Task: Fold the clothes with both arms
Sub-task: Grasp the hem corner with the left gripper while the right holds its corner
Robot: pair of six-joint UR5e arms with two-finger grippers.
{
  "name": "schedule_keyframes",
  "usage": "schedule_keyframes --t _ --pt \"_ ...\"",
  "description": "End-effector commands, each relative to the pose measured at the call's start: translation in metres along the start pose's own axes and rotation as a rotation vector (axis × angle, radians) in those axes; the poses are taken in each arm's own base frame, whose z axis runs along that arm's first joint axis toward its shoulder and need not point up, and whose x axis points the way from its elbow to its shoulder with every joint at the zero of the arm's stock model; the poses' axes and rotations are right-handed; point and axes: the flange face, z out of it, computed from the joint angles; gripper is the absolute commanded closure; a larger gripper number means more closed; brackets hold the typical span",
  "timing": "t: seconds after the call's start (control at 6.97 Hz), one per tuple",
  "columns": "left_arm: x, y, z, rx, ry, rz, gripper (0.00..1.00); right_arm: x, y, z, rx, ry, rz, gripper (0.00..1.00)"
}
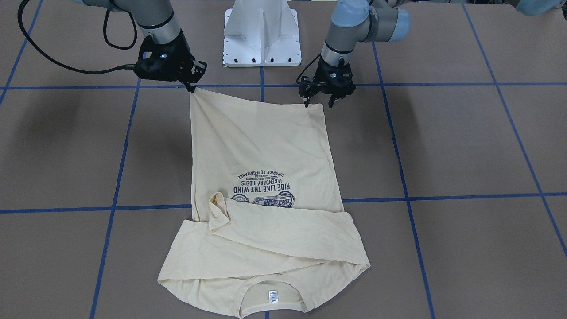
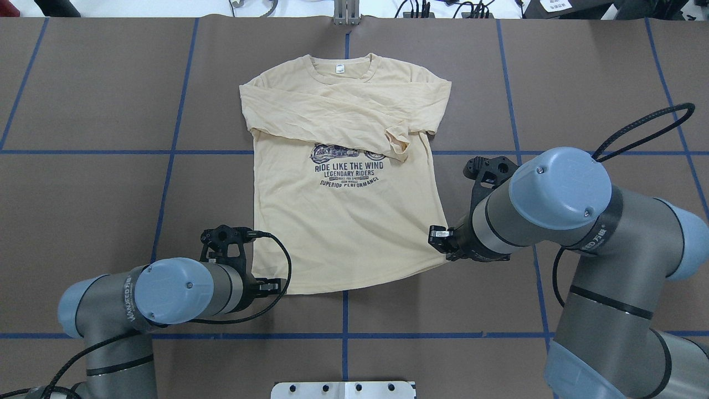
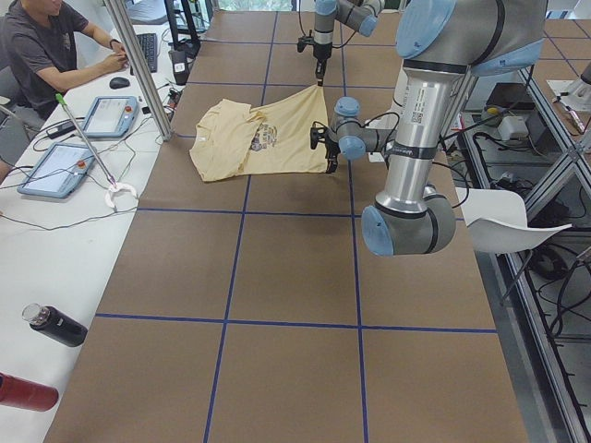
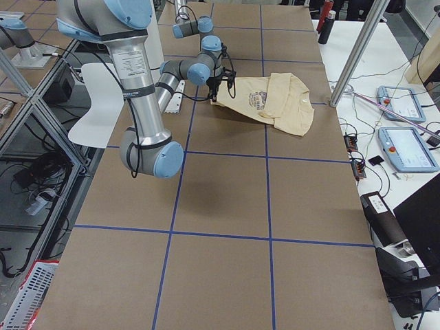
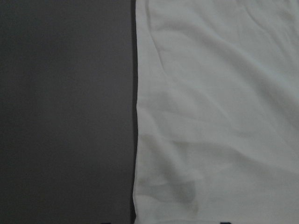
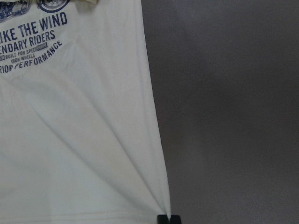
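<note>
The pale cream-yellow T-shirt (image 1: 261, 146) lies print-up on the brown table, collar and white neck tag (image 1: 273, 297) far from the robot. Both long sleeves are folded across the chest (image 2: 332, 113). My right gripper (image 1: 191, 85) is shut on one hem corner and holds it well off the table, with creases fanning out from the pinch (image 6: 163, 212). My left gripper (image 1: 318, 104) stands open over the other hem corner, which lies flat. In the left wrist view the shirt edge (image 5: 136, 116) runs between the widely spaced fingertips. In the overhead view the left gripper (image 2: 260, 285) and right gripper (image 2: 443, 244) flank the hem.
The white pedestal base (image 1: 262, 33) stands just behind the hem. Blue tape lines (image 1: 266, 86) grid the table. A side bench holds tablets (image 3: 109, 115), cables and bottles (image 3: 55, 325), with a person (image 3: 46, 46) seated there. A metal post (image 3: 138, 65) rises at the table's far edge.
</note>
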Motion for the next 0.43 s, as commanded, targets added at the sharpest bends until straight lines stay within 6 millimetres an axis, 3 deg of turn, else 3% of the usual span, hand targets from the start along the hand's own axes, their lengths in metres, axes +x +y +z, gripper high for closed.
schedule_keyframes --t 0.0,0.29 --pt "0.0004 0.0019 0.0041 -0.006 -0.005 0.003 0.28 -0.0004 0.0000 -0.0010 0.001 -0.002 0.000 1.00" --pt "0.0013 0.0020 0.0037 -0.007 -0.004 0.005 0.29 0.0004 -0.0003 0.0001 0.000 0.001 0.001 1.00"
